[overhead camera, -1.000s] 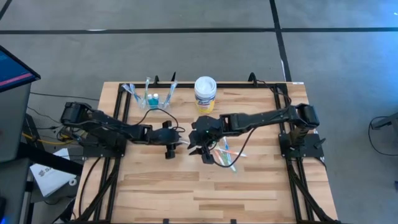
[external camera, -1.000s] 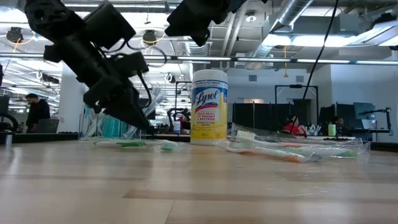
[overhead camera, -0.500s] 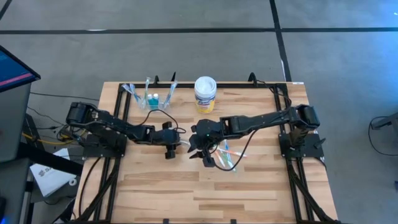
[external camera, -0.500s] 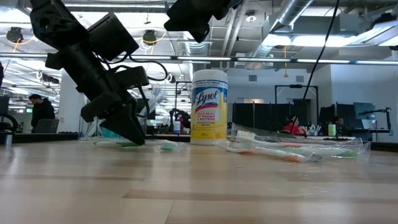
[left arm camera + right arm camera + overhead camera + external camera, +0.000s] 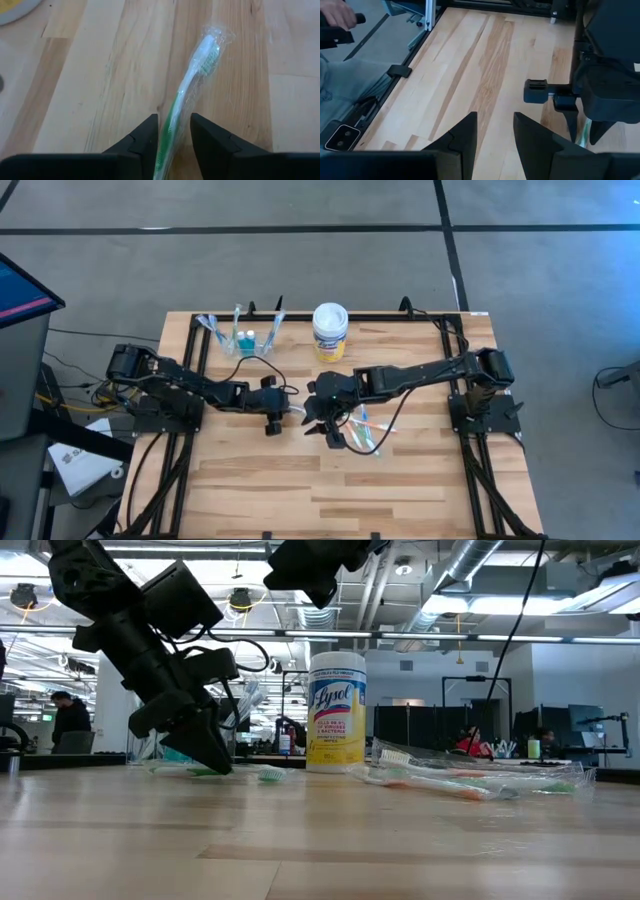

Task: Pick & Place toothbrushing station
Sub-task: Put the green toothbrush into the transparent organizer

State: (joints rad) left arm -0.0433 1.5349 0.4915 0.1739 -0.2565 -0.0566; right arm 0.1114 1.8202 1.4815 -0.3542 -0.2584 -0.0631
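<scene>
Near the middle of the table (image 5: 400, 470), I have the left gripper (image 5: 173, 131) down at the surface, its fingers (image 5: 145, 132) narrowly parted on either side of the handle of a wrapped green-and-white toothbrush (image 5: 192, 80) lying flat on the wood; I cannot tell whether they already pinch it. From the low camera that gripper's tips sit at the table beside the toothbrush's handle. My right gripper (image 5: 495, 131) hangs above the table just beside the left one, fingers spread with nothing between them. A loose heap of wrapped toothbrushes (image 5: 365, 430) lies under the right arm. At the back edge stands the clear cup (image 5: 243, 340) with toothpaste tubes (image 5: 244, 336) and upright toothbrushes, and near it the Lysol tub (image 5: 330, 330).
</scene>
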